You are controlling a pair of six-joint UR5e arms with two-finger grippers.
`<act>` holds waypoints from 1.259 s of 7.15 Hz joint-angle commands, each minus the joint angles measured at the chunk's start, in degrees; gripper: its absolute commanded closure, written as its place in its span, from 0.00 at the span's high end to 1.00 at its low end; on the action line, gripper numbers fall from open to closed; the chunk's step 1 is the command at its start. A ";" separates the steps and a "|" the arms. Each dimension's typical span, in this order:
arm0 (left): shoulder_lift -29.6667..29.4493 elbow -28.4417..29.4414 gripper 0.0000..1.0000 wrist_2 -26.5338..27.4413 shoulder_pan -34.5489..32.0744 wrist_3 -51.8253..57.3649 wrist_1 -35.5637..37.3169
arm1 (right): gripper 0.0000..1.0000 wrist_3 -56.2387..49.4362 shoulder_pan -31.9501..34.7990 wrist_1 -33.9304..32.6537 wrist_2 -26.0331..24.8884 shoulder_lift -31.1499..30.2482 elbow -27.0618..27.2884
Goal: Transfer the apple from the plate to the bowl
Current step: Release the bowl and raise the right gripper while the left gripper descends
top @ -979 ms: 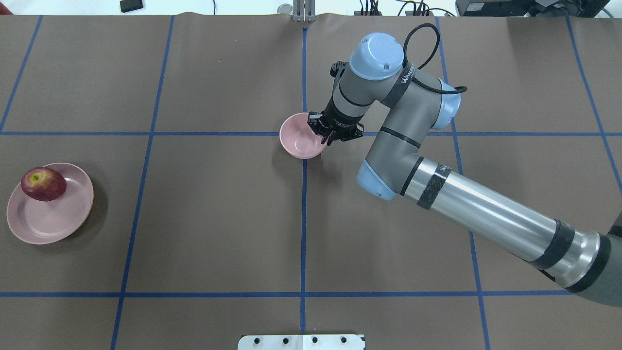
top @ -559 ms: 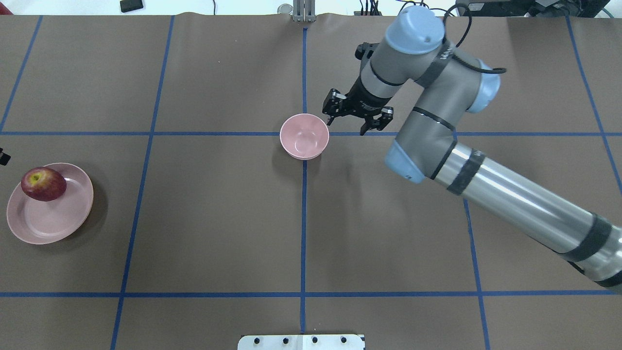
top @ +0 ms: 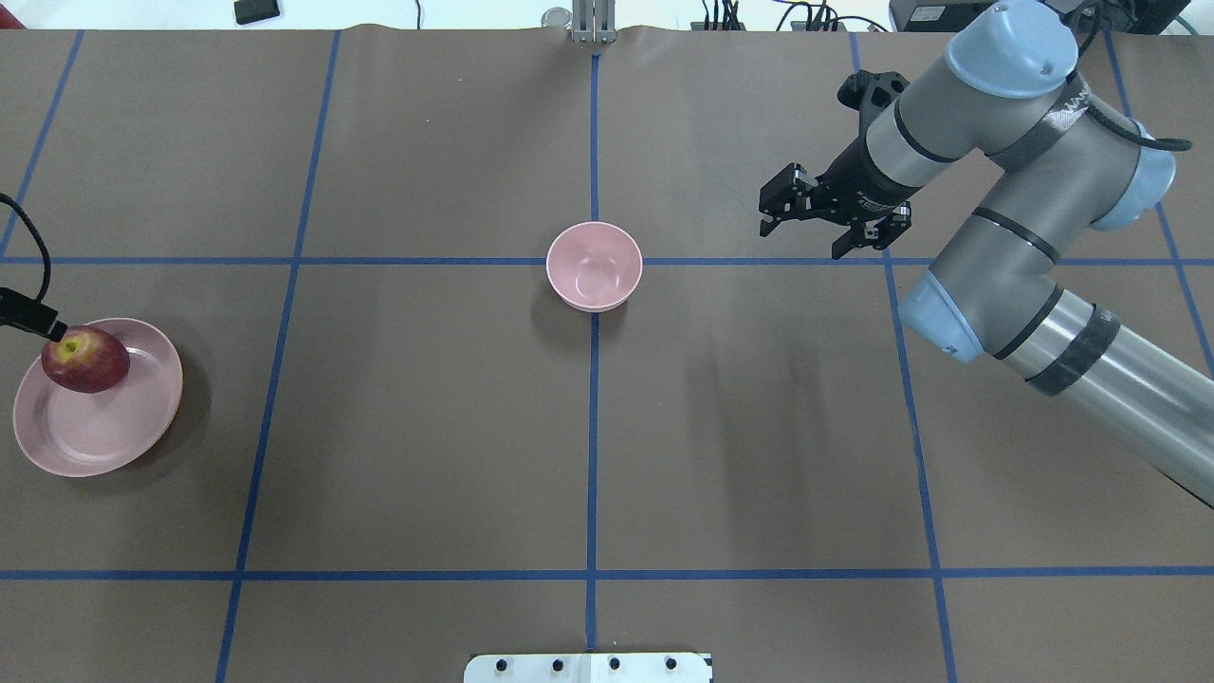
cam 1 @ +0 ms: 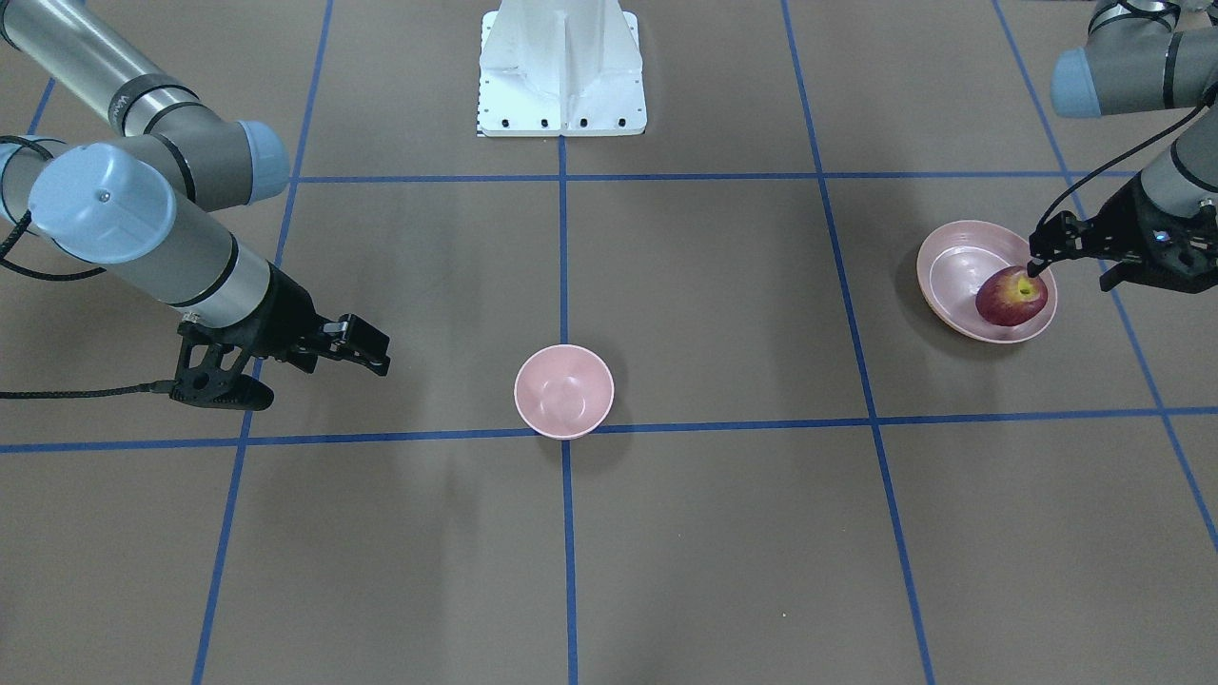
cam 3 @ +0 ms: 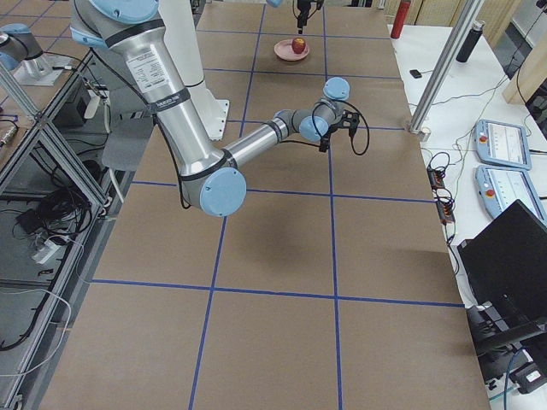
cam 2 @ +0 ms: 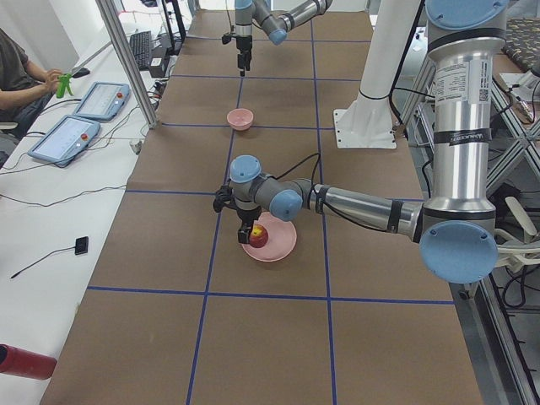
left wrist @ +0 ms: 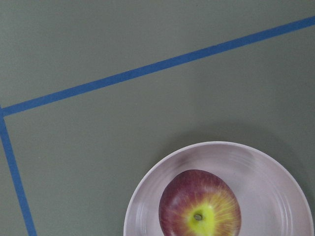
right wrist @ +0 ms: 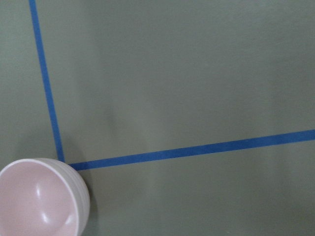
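left fingers (cam 1: 1039,259) spread wide over the apple (cam 1: 1011,297) on the plate (cam 1: 952,268); right fingers (top: 774,203) spread too (holding nothing).

blue tape lines (top: 592,427) cross the brown table (top: 427,427).

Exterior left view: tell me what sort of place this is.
Probably a robotics lab workcell: the left arm and right arm work at a table gridded with blue tape, with teach pendants on a side bench and a seated operator beside them.
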 commanded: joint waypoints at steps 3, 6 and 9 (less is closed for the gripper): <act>0.00 1.97 0.98 0.15 3.85 -3.53 -1.12 | 1.00 -0.22 0.20 -0.03 -0.04 -1.95 1.27; -0.70 2.76 0.98 2.42 5.17 -3.71 -1.12 | 1.00 -0.48 0.73 -0.03 0.05 -3.00 2.23; -2.90 6.10 0.98 2.35 5.17 -3.88 -1.30 | 1.00 -0.48 0.90 -0.03 0.05 -4.06 3.73</act>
